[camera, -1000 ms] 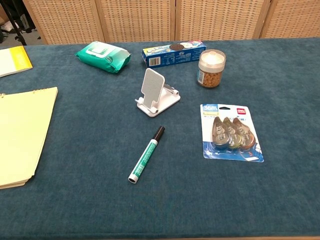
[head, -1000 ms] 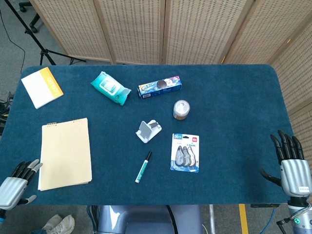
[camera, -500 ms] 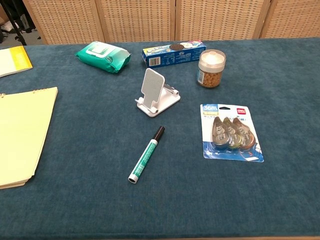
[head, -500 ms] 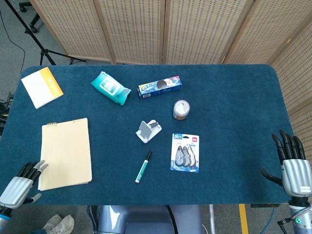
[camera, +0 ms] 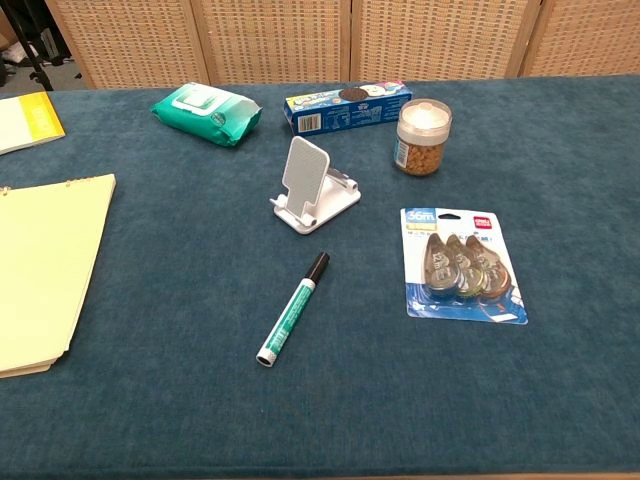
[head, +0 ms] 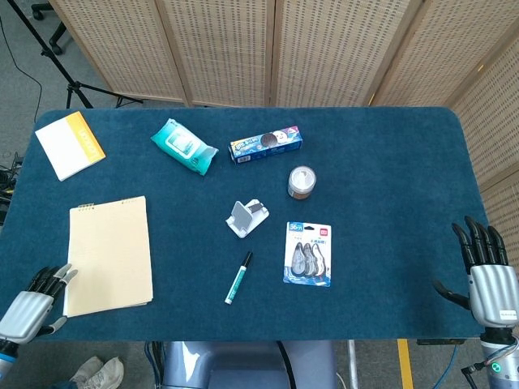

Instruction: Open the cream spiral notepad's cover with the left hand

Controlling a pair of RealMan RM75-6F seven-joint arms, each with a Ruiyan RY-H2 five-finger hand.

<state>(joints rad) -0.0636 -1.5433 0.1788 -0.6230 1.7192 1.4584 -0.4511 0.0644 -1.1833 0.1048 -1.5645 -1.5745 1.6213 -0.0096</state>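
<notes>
The cream spiral notepad (head: 109, 254) lies flat and closed on the left of the blue table, its spiral binding at the far edge; the chest view shows its right part (camera: 40, 270) at the left border. My left hand (head: 31, 304) hovers at the table's front left corner, just left of the notepad's near corner, fingers apart and holding nothing. My right hand (head: 484, 272) stands at the front right edge, fingers spread upward, empty. Neither hand appears in the chest view.
A white-and-orange booklet (head: 70, 144) lies far left. A teal wipes pack (head: 184, 146), a cookie box (head: 266, 143), a small jar (head: 301, 181), a white phone stand (head: 245, 217), a green marker (head: 238, 277) and a correction-tape pack (head: 308, 254) occupy the middle.
My left hand has shifted slightly down near the table's front corner. The notepad and the right hand are as before.
</notes>
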